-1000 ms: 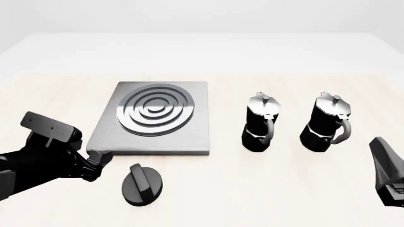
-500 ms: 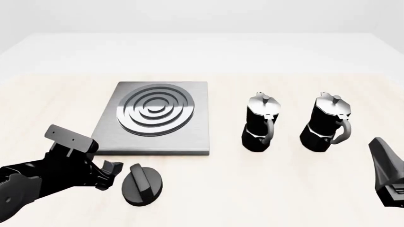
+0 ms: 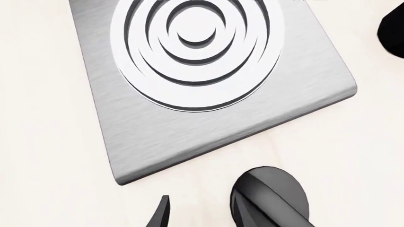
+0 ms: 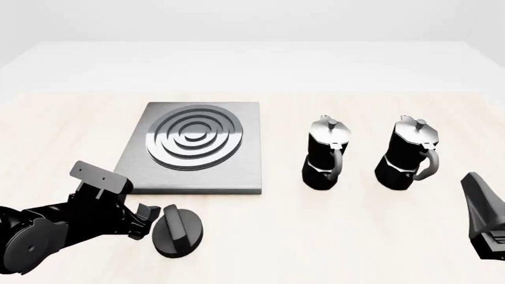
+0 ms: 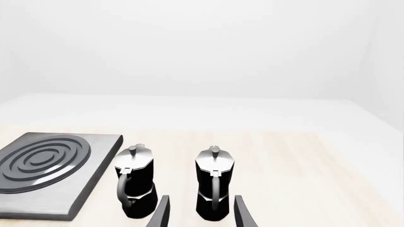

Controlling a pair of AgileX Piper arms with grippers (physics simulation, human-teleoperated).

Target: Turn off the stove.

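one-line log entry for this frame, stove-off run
phase: approach | left gripper: open, beside knob, no grasp seen | right gripper: open, idle, facing moka pots | stove: untouched

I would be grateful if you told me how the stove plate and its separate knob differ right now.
The stove plate is flat, square and brushed grey with silver burner rings; the knob is round, black and ridged. The plate is far larger than the knob. The left gripper sits right beside the knob, while the plate has nothing at it. Both rest on the table.
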